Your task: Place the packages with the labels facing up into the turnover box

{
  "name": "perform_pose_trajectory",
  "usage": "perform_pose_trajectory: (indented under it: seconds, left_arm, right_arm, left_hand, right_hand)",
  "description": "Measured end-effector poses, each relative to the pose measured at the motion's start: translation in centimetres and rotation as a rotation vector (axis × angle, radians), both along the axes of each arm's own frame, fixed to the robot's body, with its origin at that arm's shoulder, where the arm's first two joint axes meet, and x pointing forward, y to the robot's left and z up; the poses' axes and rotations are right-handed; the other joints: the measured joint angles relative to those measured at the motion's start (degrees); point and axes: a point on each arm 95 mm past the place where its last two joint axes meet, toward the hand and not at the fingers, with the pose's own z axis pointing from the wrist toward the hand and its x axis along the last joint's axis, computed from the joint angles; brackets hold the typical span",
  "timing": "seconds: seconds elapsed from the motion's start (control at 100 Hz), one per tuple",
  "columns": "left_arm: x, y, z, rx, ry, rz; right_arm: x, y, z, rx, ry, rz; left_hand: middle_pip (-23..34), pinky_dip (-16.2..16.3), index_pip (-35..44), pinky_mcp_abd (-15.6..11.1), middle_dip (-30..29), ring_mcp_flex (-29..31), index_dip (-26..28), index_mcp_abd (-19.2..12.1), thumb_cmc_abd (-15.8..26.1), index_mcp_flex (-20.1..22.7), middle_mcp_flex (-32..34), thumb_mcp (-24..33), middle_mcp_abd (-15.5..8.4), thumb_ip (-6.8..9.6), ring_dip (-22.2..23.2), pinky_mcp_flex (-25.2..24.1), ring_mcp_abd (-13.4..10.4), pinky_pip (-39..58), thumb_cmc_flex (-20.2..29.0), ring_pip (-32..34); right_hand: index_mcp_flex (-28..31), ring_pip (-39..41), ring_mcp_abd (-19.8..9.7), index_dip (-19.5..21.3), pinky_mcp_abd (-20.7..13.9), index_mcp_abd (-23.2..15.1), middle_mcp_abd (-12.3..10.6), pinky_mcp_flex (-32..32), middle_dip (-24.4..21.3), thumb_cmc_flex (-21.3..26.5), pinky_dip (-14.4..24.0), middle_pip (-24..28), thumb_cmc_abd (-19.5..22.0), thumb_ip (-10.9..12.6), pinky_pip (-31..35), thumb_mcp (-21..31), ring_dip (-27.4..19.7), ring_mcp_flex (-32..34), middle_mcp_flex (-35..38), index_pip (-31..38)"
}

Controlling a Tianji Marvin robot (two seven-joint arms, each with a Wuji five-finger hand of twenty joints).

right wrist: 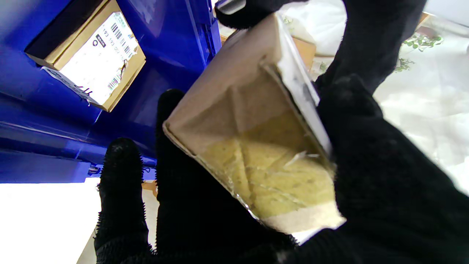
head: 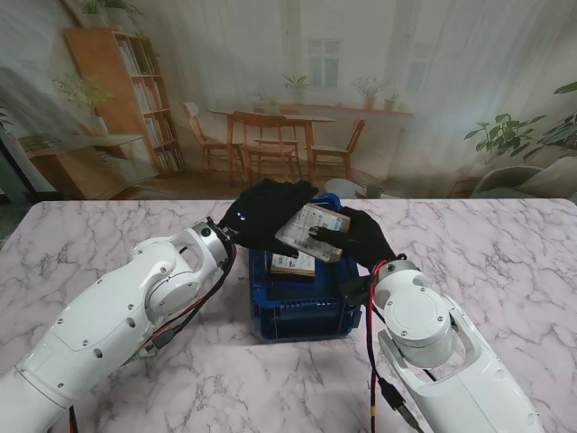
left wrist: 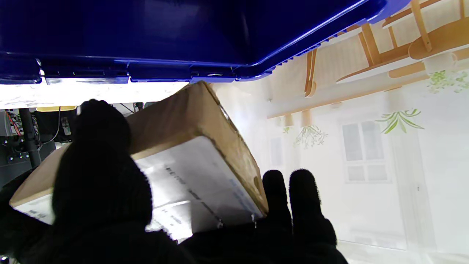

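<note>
While only the gloved right hand clasps one package (head: 314, 231) above the blue turnover box (head: 302, 316), label up and tilted, the left hand (head: 269, 209) is still closing on it and the right hand (head: 361, 236) bears its weight; if the right lets go early the package could tip, catch the rim, or land on the labelled package (head: 294, 263) already inside and come to rest label down

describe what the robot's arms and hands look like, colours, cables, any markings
Both arms are glossy white with rounded, bulbous joint housings and small dark screw holes. Red and black cables run along the outside of each forearm near the wrist. The left hand and right hand wear black knit gloves; small blue lights glow on the left hand's back. No logos are legible.
</note>
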Motion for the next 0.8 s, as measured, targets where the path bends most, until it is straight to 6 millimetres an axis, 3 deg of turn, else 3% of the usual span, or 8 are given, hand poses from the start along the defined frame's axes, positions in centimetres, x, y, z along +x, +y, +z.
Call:
perform_pose_trajectory:
  seconds: [0.17, 0.29, 0.38, 0.42, 0.47, 0.52, 0.6, 0.8]
  left_arm:
    - [0.1, 0.0, 0.0, -0.038, 0.021, 0.001]
    - [0.1, 0.0, 0.0, -0.058, 0.04, 0.007]
    - [0.0, 0.0, 0.2, -0.064, 0.05, 0.018]
    - [-0.1, 0.0, 0.3, -0.064, 0.054, 0.025]
    - [-0.2, 0.0, 0.3, -0.063, 0.063, 0.031]
    - [-0.2, -0.1, 0.4, -0.059, 0.077, 0.039]
    - [-0.3, -0.2, 0.5, -0.059, 0.097, 0.054]
    - [0.0, -0.3, 0.5, -0.087, 0.143, 0.098]
  right_arm:
    - [0.1, 0.0, 0.1, 0.004, 0.003, 0.006]
    - [0.2, 0.0, 0.0, 0.014, 0.01, 0.013]
    - [0.2, 0.0, -0.1, 0.017, 0.009, 0.025]
    - [0.3, 0.0, -0.2, 0.016, 0.003, 0.031]
    - [0.3, 0.0, -0.2, 0.018, -0.001, 0.039]
    - [0.3, -0.1, -0.3, 0.026, 0.0, 0.046]
    - [0.3, -0.2, -0.3, 0.036, 0.002, 0.051]
    - [0.4, -1.0, -0.4, 0.084, -0.017, 0.035]
  left_hand:
    - [8.8, 3.8, 7.4, -0.3, 8.1, 6.1, 11.6, -2.0, -2.8, 2.7, 8.7, -0.7, -1.5, 1.25, 10.7, 5.6, 0.6, 6.4, 1.4, 5.4]
    - [5.8, 5.8, 13.7, 0.6, 18.4, 10.3, 14.8, -2.9, -5.9, 5.2, 12.6, -1.2, -1.5, 1.3, 16.4, 9.7, 1.6, 10.0, 1.4, 6.8]
    - [2.8, 6.5, 15.8, 1.5, 21.8, 12.1, 15.4, -3.1, -7.2, 6.4, 15.2, -1.2, -1.2, 1.3, 20.4, 11.2, 2.3, 11.4, 1.4, 7.1]
    - [1.3, 6.5, 16.1, 1.8, 23.2, 13.2, 16.4, -3.1, -7.7, 7.0, 16.4, -1.2, -1.2, 1.23, 22.1, 11.9, 2.6, 12.0, 1.4, 7.1]
    - [-0.1, 6.6, 16.3, 2.4, 24.0, 14.1, 16.9, -3.1, -7.7, 7.4, 17.6, -1.2, -1.1, 0.27, 23.6, 12.7, 2.9, 12.3, 1.4, 7.1]
    - [-2.1, 6.6, 16.3, 2.7, 25.3, 15.5, 17.0, -3.1, -7.7, 7.9, 19.1, -1.2, -1.0, 0.2, 25.3, 13.7, 3.2, 13.0, 1.4, 7.1]
    - [-4.4, 6.7, 16.6, 3.2, 27.4, 17.0, 17.1, -3.1, -8.0, 8.6, 21.0, -1.2, -0.8, -0.31, 27.3, 14.8, 3.5, 13.7, 1.4, 7.1]
    - [-5.1, 7.1, 17.0, 4.1, 28.2, 18.6, 17.1, -3.1, -8.8, 9.9, 23.0, -1.2, -0.2, -0.31, 28.8, 15.6, 4.3, 14.9, 1.4, 7.6]
  right_hand:
    - [0.0, 0.0, 0.3, 0.0, 0.0, 0.7, 0.4, 0.2, 0.0, 0.0, 0.0, 0.0, 0.0, 0.0, 0.0, 0.0, 0.0, 0.0, -0.1, 0.0]
    - [-0.5, 0.0, 0.5, -1.1, -0.2, 0.9, 0.6, 0.4, 0.4, 0.0, -0.5, 0.0, 0.6, 0.0, 0.0, -0.3, 0.0, -0.2, -0.3, 0.0]
    - [-2.3, -0.1, 0.5, -3.0, -0.2, 0.9, 0.6, 0.2, 1.5, 0.0, -1.0, 1.7, 2.5, 0.0, -0.1, -1.5, 0.0, -2.3, -2.8, -0.4]
    - [-3.0, -0.1, 0.5, -3.0, -0.3, 0.9, 0.6, 0.0, 1.6, 0.0, -1.5, 2.5, 3.1, 0.0, -0.6, -1.5, 0.0, -3.5, -4.1, -3.6]
    - [-4.6, -1.3, 0.5, -0.3, -0.3, -0.6, 0.4, -0.9, 1.9, -1.9, -2.3, 3.5, 4.2, 2.6, -1.4, -0.6, -0.6, -5.7, -6.8, -10.4]
    - [-7.6, -5.0, 0.5, 1.2, -0.3, -2.2, -1.5, -2.6, 1.5, -3.5, -2.9, 3.6, 5.5, 4.7, -3.0, 0.6, -2.5, -10.2, -11.8, -15.2]
    - [-12.5, -10.5, 0.5, 1.5, -1.0, -5.0, -2.2, -6.6, -2.6, -6.1, -3.7, -2.1, 7.1, 6.8, -6.1, 1.8, -4.9, -18.7, -22.4, -20.1]
    - [-19.6, -18.5, 1.0, 0.7, -1.6, -6.5, -1.4, -10.4, -8.3, -10.2, -4.2, -9.3, 7.8, 7.5, -10.9, 1.2, -9.3, -28.9, -36.8, -25.7]
